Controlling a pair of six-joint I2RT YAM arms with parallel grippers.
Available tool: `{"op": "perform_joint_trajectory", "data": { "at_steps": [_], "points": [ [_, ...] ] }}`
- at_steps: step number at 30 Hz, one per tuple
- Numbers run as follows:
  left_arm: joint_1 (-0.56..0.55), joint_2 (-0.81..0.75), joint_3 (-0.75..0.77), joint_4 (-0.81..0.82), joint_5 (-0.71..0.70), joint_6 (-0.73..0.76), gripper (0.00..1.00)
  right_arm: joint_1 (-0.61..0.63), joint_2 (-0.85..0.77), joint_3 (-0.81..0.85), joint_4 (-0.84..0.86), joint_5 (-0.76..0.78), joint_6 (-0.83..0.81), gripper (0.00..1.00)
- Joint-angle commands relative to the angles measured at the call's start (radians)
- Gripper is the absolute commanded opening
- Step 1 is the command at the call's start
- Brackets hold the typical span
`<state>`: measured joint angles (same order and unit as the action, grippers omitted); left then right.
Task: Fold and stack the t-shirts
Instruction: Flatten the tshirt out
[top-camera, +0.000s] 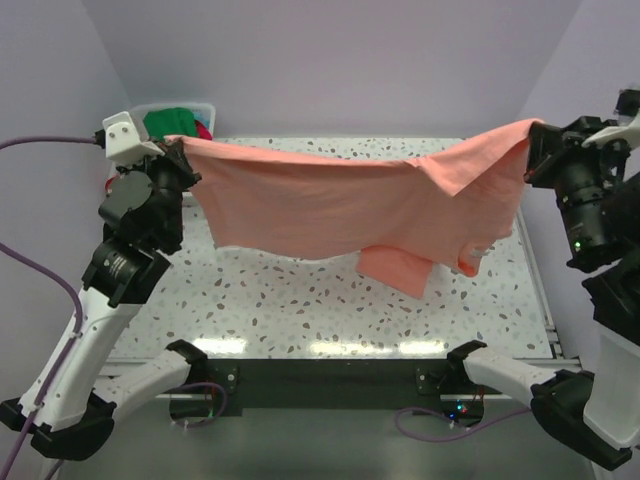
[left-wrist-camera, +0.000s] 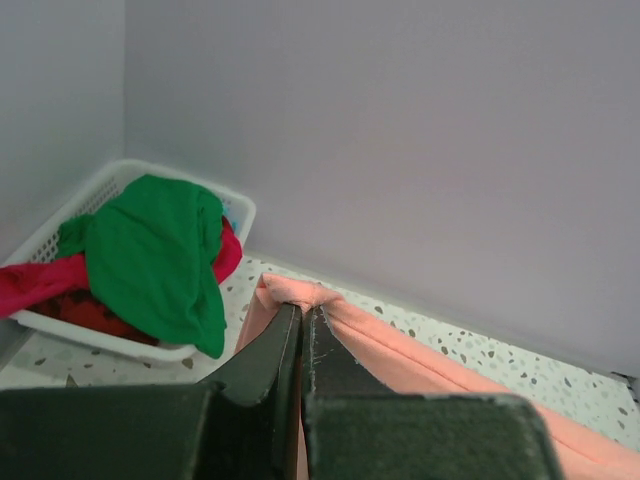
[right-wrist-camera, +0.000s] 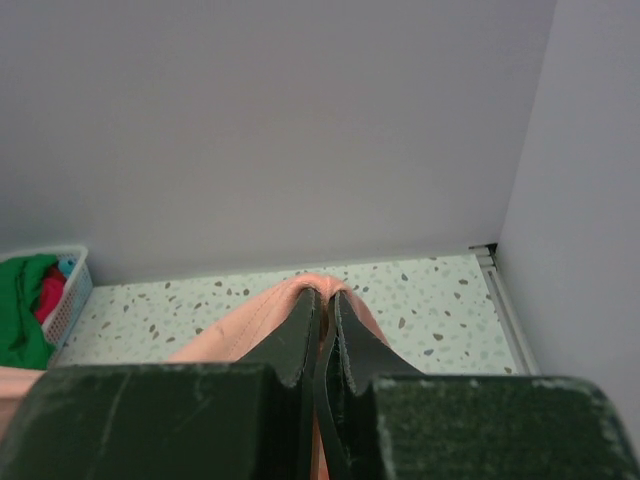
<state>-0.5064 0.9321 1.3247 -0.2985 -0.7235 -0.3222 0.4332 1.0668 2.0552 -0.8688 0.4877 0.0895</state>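
Cloth sits at ten o'clock, where the white plastic mesh tub (left-wrist-camera: 243, 208) holds the bright green t-shirt (left-wrist-camera: 160, 250) and the red-magenta t-shirt (left-wrist-camera: 40, 280), both crumpled. At nine o'clock my left gripper (top-camera: 183, 150) is clamped on one edge of the salmon-pink soft cloth t-shirt (top-camera: 330, 205). It hangs stretched above the table across to my right gripper (top-camera: 533, 140) at two o'clock, likewise pinched tight on it. I judge it light, limp and prone to sagging, so hems or corners are the best holds. Below lies the speckled white terrazzo tabletop (top-camera: 300, 310); plain lilac walls (top-camera: 330, 60) enclose it.
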Motion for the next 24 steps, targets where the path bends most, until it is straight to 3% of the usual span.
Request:
{"op": "perform_joint_trajectory", "data": {
  "at_steps": [1,11,24],
  "points": [
    [0.002,-0.081,0.056,0.116,0.070,0.072,0.00,0.002,-0.014,0.108,0.051,-0.055,-0.071,0.00],
    [0.002,-0.217,0.065,0.163,0.160,0.080,0.00,0.004,-0.088,0.137,0.106,-0.185,-0.062,0.00],
    [0.003,0.014,0.149,0.278,0.081,0.110,0.00,0.002,0.097,0.224,0.237,-0.147,-0.129,0.00]
  ]
}}
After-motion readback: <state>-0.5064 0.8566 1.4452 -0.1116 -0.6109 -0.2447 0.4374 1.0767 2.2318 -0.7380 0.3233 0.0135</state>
